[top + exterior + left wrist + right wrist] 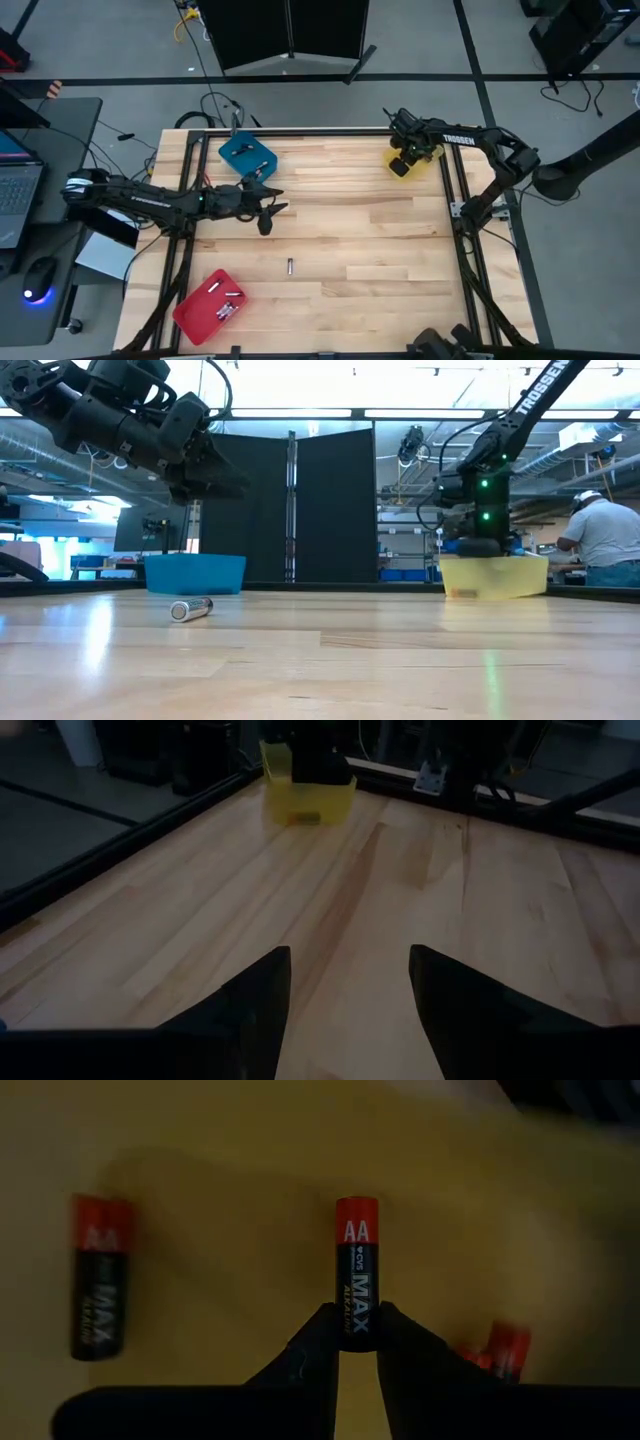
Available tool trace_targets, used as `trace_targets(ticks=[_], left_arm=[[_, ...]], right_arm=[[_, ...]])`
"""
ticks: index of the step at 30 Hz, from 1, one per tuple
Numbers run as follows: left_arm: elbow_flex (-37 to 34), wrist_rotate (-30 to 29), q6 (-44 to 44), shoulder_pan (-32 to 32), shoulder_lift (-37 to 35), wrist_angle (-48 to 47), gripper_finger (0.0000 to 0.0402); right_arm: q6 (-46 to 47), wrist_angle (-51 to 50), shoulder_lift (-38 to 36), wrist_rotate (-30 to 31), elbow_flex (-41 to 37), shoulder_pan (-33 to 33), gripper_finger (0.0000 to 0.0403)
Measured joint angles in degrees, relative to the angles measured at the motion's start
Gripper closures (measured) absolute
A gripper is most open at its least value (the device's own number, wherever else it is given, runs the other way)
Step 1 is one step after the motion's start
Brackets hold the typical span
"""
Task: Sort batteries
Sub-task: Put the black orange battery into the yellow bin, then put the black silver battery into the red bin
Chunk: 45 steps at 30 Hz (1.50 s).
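right gripper (pixel 357 1342) jaws pinching a black-and-red aa battery (pixel 356 1270) over the yellow plastic tray (pixel 408 166), likely for drop-off. left gripper (pixel 349 988) jaws spread, empty, nearer the blue tray (pixel 247 155); one silvery cell (pixel 290 266) loose mid-bench (pixel 380 250).

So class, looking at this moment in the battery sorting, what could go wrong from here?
The right tool pinches an AA battery only by its end over the yellow tray; it might slip or tip. The lone battery on the table could roll if the left tool, now open, nudges it.
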Motion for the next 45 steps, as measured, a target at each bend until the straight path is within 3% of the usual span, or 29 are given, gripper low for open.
trace_targets(ticks=[7, 10, 17, 20, 25, 27, 35, 40, 45], left_arm=[[0.0, 0.2, -1.6, 0.0, 0.0, -0.1, 0.0188], [0.0, 0.6, -1.6, 0.0, 0.0, -0.1, 0.0188], [0.8, 4.2, 1.5, 0.0, 0.0, 0.9, 0.0188], [2.4, 6.9, 3.5, 0.0, 0.0, -0.8, 0.0188], [8.8, 8.4, 6.6, -0.7, 0.0, -14.6, 0.0191], [11.6, 8.5, 9.2, -2.2, 0.5, -20.3, 0.0199], [20.3, 13.2, 21.0, -10.0, 5.1, -33.5, 0.0259], [26.0, 17.4, 24.3, -11.9, 11.0, -37.3, 0.0301], [32.1, 23.0, 33.6, -12.4, 17.5, -45.2, 0.0374]], right_arm=[[1.2, 1.0, 0.0, -1.1, 0.0, -0.2, 0.0307], [2.9, 0.6, 0.0, 1.0, 0.5, 0.1, 0.028], [2.6, -8.0, -1.6, 2.7, 5.0, 2.0, 0.0241], [1.8, -11.5, -4.9, 2.7, 6.2, 4.1, 0.0264], [2.7, -10.9, -14.0, 2.5, 5.7, 9.0, 0.0368], [3.9, -9.9, -17.8, 2.4, 4.3, 11.8, 0.0391], [12.6, -2.7, -27.4, 0.4, -2.7, 25.5, 0.0394], [17.1, 2.5, -28.9, 0.6, -5.8, 33.1, 0.0388], [19.0, 5.2, -28.6, 1.6, -6.3, 37.8, 0.0387]])
